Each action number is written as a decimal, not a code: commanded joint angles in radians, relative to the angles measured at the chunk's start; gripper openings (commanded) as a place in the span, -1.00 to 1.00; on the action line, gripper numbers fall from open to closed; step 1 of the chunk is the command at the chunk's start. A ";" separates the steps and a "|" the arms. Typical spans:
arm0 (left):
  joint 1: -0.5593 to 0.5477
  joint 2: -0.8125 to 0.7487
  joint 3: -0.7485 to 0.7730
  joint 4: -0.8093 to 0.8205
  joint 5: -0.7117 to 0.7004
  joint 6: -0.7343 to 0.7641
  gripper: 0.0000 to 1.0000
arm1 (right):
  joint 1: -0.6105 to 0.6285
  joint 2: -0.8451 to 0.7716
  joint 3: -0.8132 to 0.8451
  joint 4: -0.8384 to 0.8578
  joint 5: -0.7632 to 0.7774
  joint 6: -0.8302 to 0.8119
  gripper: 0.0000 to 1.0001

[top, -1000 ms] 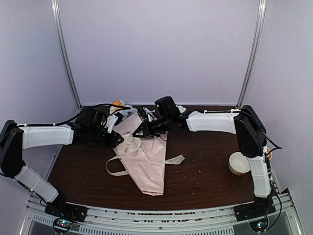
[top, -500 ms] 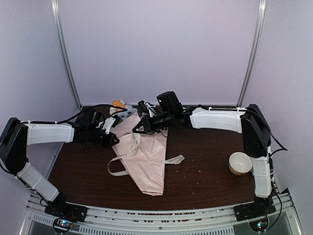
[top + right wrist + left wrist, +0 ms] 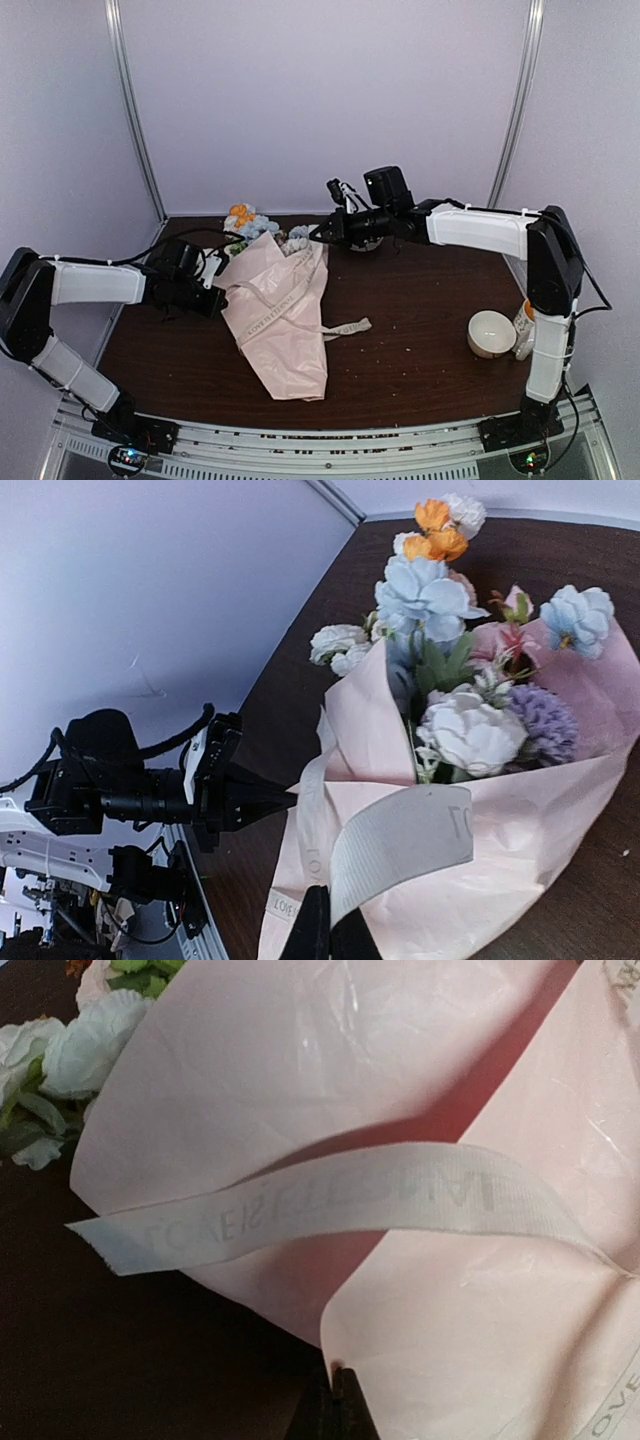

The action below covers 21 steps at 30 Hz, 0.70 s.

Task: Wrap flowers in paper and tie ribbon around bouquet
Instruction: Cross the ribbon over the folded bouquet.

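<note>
Wrapping: The flowers are already enclosed in the paper, which is folded into a cone. This step is judged as done, although the folds look loose.
Tying: The ribbon is laid over the cone, but no knot and no bow can be seen. The tying is judged as not yet done, and it is most of what is left.
Place of the bundle: It is laid flat on the table, between the two arms. The blooms are turned to the far edge and the narrow end to the near edge.
Look of the flowers: Pale blue, white, pink, purple and orange blooms with green leaves are seen above the open mouth of the cone. The stems are hidden inside.
Look of the paper: It is thin, pale pink and crinkled, and one flap is overlapped on another.
Look of the ribbon: It is flat and cream-white, with faint printed letters. One cut end is seen free above the paper.
Right gripper: It is raised over the blooms. A part of the ribbon is pinched between its fingers.
Left gripper: The fingers are pressed together at the left edge of the paper, and this edge seems to be pinched by them.
</note>
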State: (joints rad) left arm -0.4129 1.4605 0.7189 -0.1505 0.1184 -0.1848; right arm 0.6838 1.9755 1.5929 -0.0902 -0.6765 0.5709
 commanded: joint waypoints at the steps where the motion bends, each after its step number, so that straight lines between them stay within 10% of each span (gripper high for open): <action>1: 0.008 0.039 -0.027 0.038 -0.073 -0.076 -1.00 | -0.023 -0.011 -0.040 -0.022 0.106 -0.029 -1.00; 10: 0.009 0.117 -0.024 0.029 -0.100 -0.138 -0.97 | -0.023 0.063 -0.063 -0.070 0.180 -0.051 -1.00; 21: 0.006 -0.115 -0.018 0.015 -0.219 -0.071 -0.22 | 0.013 0.093 -0.045 -0.085 0.176 -0.063 -1.00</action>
State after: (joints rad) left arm -0.4129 1.5024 0.6991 -0.1726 -0.0082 -0.2951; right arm 0.6819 2.0590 1.5333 -0.1726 -0.5201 0.5220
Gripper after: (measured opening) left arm 0.316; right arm 0.006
